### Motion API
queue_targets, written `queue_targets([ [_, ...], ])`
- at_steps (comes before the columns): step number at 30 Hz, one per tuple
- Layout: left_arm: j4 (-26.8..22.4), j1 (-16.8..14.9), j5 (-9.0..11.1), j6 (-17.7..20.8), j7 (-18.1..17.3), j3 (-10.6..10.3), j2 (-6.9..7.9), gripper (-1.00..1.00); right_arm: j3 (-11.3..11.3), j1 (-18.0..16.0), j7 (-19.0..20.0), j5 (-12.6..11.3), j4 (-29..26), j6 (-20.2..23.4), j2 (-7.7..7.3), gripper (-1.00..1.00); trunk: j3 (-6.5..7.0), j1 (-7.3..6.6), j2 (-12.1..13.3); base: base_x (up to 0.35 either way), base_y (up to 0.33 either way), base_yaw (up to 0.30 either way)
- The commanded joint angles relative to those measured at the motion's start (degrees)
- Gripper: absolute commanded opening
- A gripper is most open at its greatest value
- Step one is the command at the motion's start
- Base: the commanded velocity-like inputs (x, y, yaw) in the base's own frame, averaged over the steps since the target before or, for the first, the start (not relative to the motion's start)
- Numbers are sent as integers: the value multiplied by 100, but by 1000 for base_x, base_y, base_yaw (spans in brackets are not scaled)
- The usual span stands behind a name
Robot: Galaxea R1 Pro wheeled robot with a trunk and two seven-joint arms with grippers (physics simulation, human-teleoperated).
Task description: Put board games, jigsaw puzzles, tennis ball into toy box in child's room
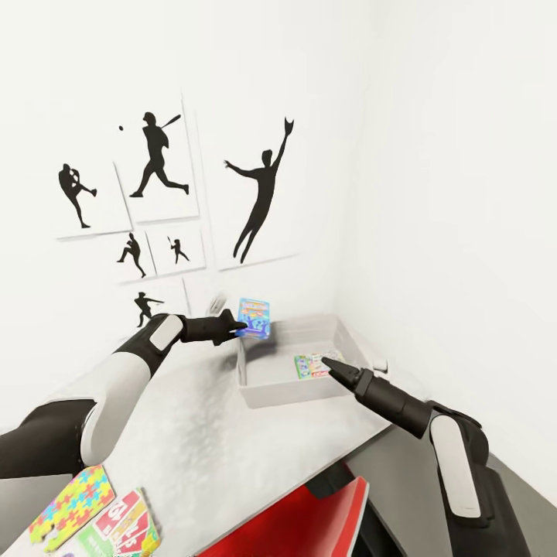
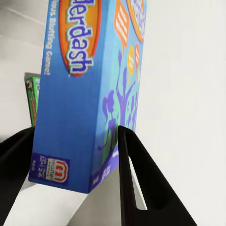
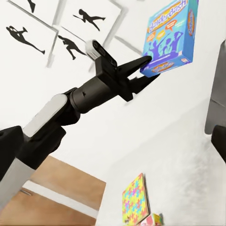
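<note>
Blue board game sits clamped between the left gripper jaws, upright, held over the far left corner of the toy box. Step: dropping it in. Next: carry it past the rim, then part the jaws. Right gripper hangs over the box, jaw state unclear. Jigsaw puzzle waits on the table.

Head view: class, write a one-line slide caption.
Left gripper holds blue board game above grey toy box.
</note>
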Motion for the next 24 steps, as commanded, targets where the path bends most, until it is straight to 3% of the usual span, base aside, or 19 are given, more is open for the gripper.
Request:
queue_targets([
  [1, 0, -6, -8, 30, -13, 29, -6, -100, -16, -6, 46, -40, -2, 48, 8, 100, -23, 4, -14, 0, 0, 93],
  [4, 17, -6, -5, 15, -13, 26, -52, -100, -14, -4, 49, -275, -2, 53, -4, 100, -50, 4, -14, 0, 0, 90],
  [7, 30, -6, -5, -7, -13, 24, -141, -100, -36, -4, 49, -343, -2, 53, -44, 100, -77, 4, -14, 0, 0, 85],
  [13, 50, -6, -18, -97, -13, 21, -480, -100, -124, 2, 57, -409, -2, 53, -89, 100, -132, 4, -14, 0, 0, 46],
  [24, 53, -6, -25, -52, -55, 4, -498, -100, -138, 5, 52, -414, -2, 53, -53, 100, -200, 4, -14, 0, 0, -31],
])
